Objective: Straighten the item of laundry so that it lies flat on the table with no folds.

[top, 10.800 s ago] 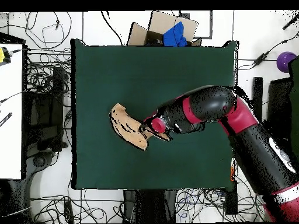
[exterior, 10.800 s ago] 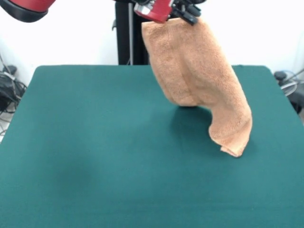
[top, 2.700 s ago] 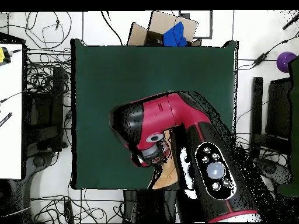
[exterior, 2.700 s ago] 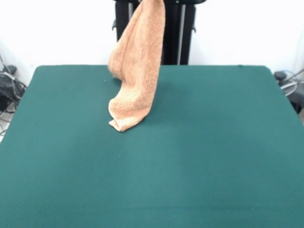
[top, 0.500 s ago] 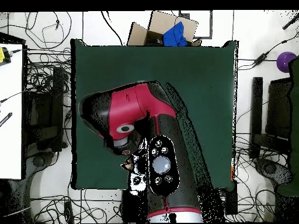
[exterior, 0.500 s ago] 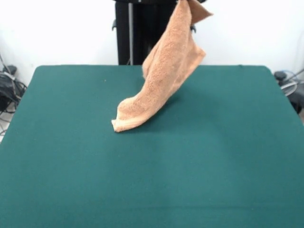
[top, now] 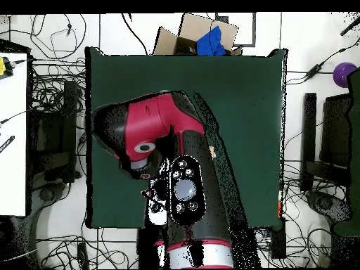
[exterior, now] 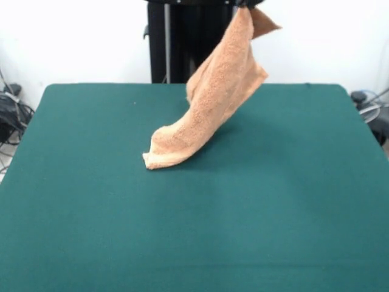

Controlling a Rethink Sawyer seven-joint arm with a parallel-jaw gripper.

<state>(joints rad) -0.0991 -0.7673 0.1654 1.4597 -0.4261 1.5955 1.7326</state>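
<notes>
The claw's grip cannot be told; the towel (exterior: pixel 209 109) hangs from above, its lower end resting mid-counter (exterior: pixel 292 231); laying-out step underway, next calls for dragging it flat

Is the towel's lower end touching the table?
Touching. In the front view, the towel's lower end lies flat on the table while its upper part slants up out of frame.

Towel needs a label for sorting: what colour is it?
Light orange-tan towel, clearest in the front view.
</notes>
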